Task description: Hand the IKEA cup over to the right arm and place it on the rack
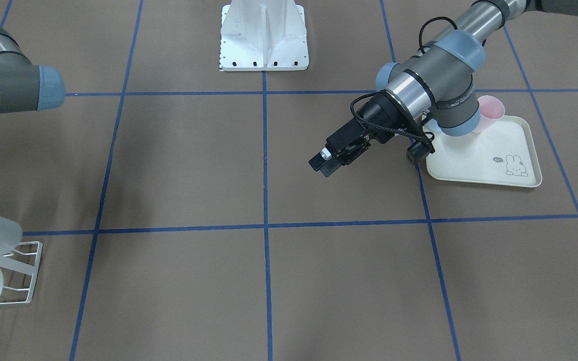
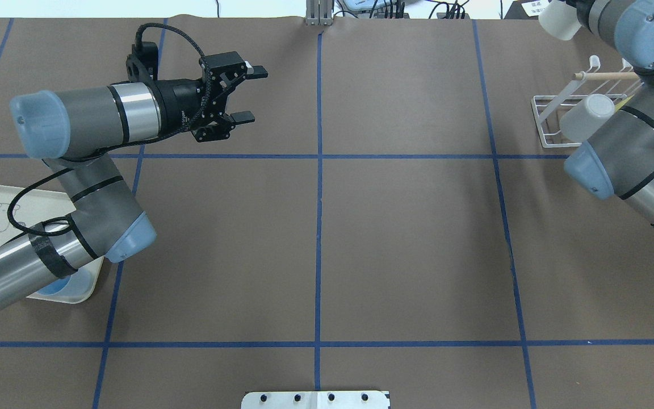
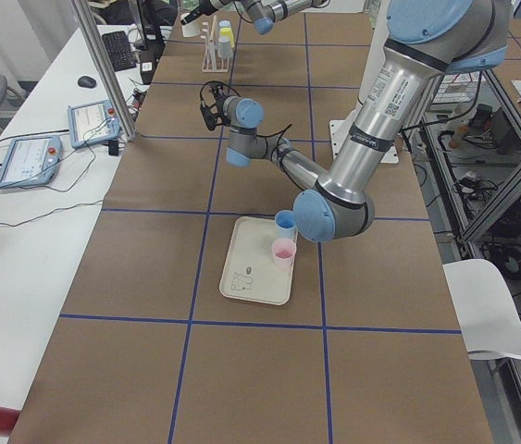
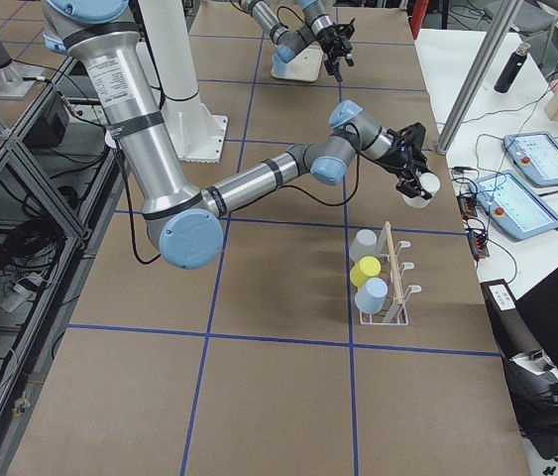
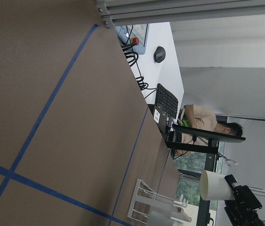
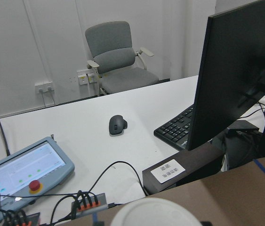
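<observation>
Setting: brown paper-topped table [image 2: 406, 244] gridded in blue tape, with an office desk, keyboard and mouse just beyond its far edge.
Left gripper [image 2: 250, 95]: spread wide and empty, held level above the robot's left half of the table. Well apart from every cup, probably to leave the middle free.
Right gripper [image 4: 412, 177]: clamped on the IKEA cup [image 4: 422, 191], fingers across its side wall.
Cup's whereabouts: in the air beyond the rack, toward the operators' edge of the table, and touching nothing but the fingers. Tipped on its side; whether mouth or base faces the desk, not clear.
Why tipped: likely for sliding along a peg rather than dropping onto one.
Rack [image 2: 558, 96]: on the robot's right, with 3 cups hung in a row on 1 side of the bar: white [image 4: 363, 244], yellow [image 4: 365, 270] and blue [image 4: 371, 295]. Free pegs showing on the other side.
Tray [image 1: 469, 165]: rabbit-print, on the robot's left, partly under the left arm's elbow. Holds 1 pink cup [image 1: 489, 113] and 1 blue cup [image 3: 285, 220], both upright, so seemingly the supply end.
Stage: hand-over judged complete, going by the empty left gripper and the loaded right one. Placing not yet done.
Next move: line up with a free peg, approach along its axis, and let go only once seated.
Risk: nudging the light wire frame or knocking 1 of the hung cups off its peg.
</observation>
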Controlling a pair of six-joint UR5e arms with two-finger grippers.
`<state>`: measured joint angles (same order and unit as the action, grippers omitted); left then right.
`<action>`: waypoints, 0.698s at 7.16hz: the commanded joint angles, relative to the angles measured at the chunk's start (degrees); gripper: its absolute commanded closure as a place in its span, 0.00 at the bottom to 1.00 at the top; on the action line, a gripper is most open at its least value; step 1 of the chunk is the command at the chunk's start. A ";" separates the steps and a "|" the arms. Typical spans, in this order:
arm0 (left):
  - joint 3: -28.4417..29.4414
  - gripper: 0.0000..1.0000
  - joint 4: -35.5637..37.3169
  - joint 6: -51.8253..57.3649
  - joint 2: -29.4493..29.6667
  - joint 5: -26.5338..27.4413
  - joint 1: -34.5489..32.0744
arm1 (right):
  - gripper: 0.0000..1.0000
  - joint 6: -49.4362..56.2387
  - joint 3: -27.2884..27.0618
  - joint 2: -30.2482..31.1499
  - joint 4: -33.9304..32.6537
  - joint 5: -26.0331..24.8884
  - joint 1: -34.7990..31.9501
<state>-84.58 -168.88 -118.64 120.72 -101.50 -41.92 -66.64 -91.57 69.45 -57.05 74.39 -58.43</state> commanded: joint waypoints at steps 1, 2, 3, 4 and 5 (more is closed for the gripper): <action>0.11 0.00 0.57 0.34 -0.05 -0.01 0.00 | 0.94 0.90 0.60 3.06 0.89 -2.32 -0.01; 0.11 0.00 0.57 0.34 -0.05 -0.01 0.00 | 0.95 0.99 1.56 3.06 0.89 -2.32 -0.01; 0.29 0.00 0.57 0.34 -0.05 0.07 0.17 | 0.94 0.99 2.79 2.89 0.98 -2.58 0.07; 0.12 0.00 0.57 0.34 -0.05 0.07 0.17 | 0.94 0.99 4.02 3.24 0.98 -2.75 -0.01; 0.11 0.00 0.57 0.34 -0.05 0.07 0.17 | 0.94 0.99 5.16 3.15 2.37 -3.02 0.07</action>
<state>-84.42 -168.31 -118.30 120.67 -101.44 -41.77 -65.66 -87.86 72.55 -55.76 71.67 -58.41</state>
